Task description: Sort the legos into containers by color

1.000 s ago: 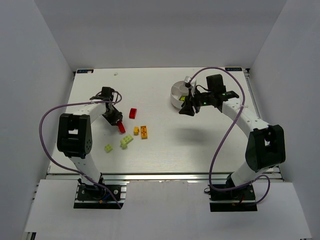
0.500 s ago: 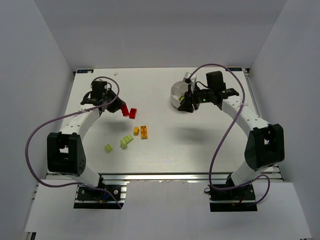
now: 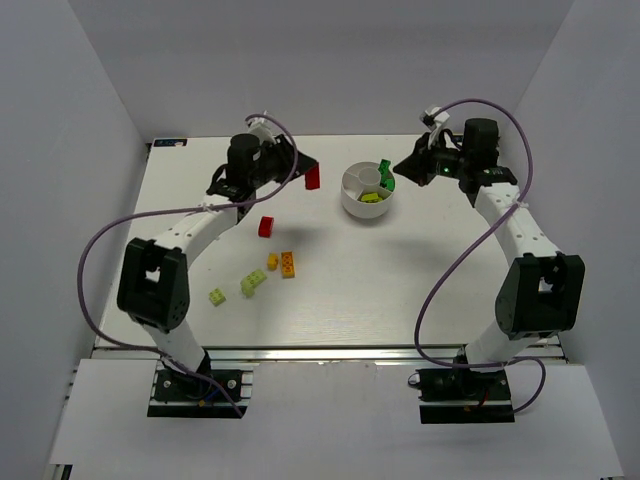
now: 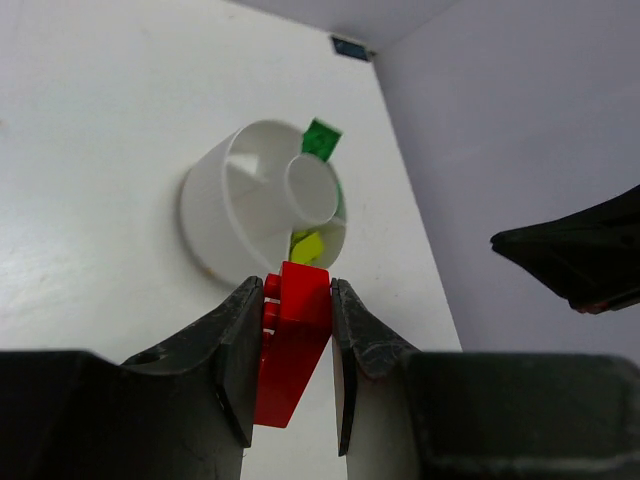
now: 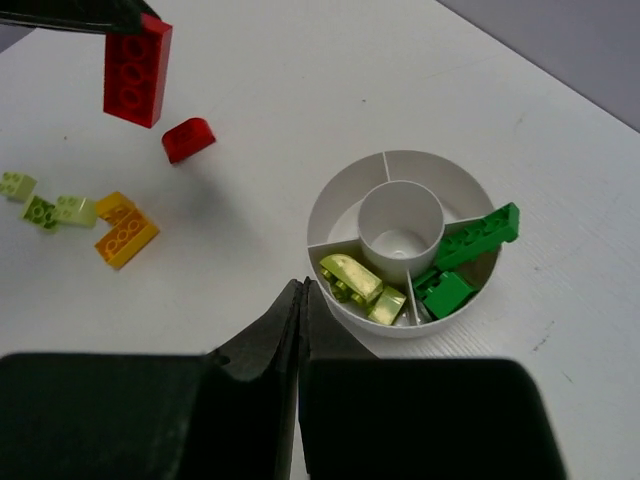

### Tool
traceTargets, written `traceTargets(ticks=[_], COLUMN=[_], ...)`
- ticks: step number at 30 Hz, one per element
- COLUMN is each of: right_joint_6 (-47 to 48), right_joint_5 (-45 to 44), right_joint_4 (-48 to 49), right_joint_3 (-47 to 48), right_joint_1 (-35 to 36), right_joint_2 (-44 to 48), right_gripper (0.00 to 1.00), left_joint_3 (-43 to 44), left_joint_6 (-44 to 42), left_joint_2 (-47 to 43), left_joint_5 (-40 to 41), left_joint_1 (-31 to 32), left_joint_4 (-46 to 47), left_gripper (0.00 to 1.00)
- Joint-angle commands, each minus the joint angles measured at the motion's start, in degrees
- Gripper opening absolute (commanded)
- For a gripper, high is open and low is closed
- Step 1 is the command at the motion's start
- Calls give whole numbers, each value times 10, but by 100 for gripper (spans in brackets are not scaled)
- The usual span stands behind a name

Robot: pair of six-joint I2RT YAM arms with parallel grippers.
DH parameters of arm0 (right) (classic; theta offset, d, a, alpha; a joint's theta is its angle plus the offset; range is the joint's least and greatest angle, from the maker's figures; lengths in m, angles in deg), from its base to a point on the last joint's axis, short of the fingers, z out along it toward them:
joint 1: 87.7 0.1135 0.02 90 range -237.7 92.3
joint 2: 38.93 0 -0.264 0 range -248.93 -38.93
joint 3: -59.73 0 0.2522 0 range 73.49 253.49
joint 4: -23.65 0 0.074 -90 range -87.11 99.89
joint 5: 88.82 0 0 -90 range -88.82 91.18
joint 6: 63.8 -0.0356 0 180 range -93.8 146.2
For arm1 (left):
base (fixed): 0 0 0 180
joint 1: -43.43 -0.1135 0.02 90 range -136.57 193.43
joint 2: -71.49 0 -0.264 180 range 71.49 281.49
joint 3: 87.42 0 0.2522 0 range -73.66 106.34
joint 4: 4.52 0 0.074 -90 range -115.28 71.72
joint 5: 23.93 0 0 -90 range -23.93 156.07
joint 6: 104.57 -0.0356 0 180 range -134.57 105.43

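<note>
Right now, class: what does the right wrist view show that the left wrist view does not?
Right wrist only: the small rounded red plastic brick, orange studded bricks and pale lime bricks loose on the table. Left wrist only: the left gripper clamped on both sides of the long red studded brick. Both: that red brick, and the round white plastic dish holding dark green bricks and yellow-green bricks.

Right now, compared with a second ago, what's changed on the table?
The left gripper, still clamped on a red brick, carried it from beside the loose bricks across toward the white dish. The right gripper drew back off the dish and closed empty. The dish and those loose bricks stayed put.
</note>
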Motion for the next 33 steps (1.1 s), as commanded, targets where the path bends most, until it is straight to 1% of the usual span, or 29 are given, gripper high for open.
traceTargets(ticks=[1, 6, 10, 13, 18, 22, 26, 29, 33], right_joint_6=[-21, -21, -21, -22, -23, -26, -25, -25, -25], right_joint_5=[1, 6, 6, 6, 8, 8, 7, 8, 7], right_joint_4=[32, 32, 33, 33, 33, 33, 30, 29, 29], right_joint_3=[7, -19, -27, -31, -37, -45, -51, -54, -55], right_joint_1=[-11, -21, -27, -31, -37, -41, -43, -46, -49], right_joint_2=[27, 36, 37, 36, 35, 36, 37, 37, 37], right_gripper=[0, 0, 0, 0, 0, 0, 0, 0, 0], left_joint_3=[55, 133, 179, 198, 205, 222, 251, 256, 270], left_joint_6=[-20, -28, -40, -51, -104, -113, -123, -137, -142], left_joint_2=[51, 136, 180, 213, 247, 270, 295, 309, 327], left_joint_5=[-40, -64, -68, -64, -36, -20, -18, -18, -16], left_joint_1=[14, 41, 60, 74, 99, 109, 116, 124, 127], left_joint_4=[117, 198, 237, 276, 325, 341, 347, 368, 357], left_gripper=[0, 0, 0, 0, 0, 0, 0, 0, 0])
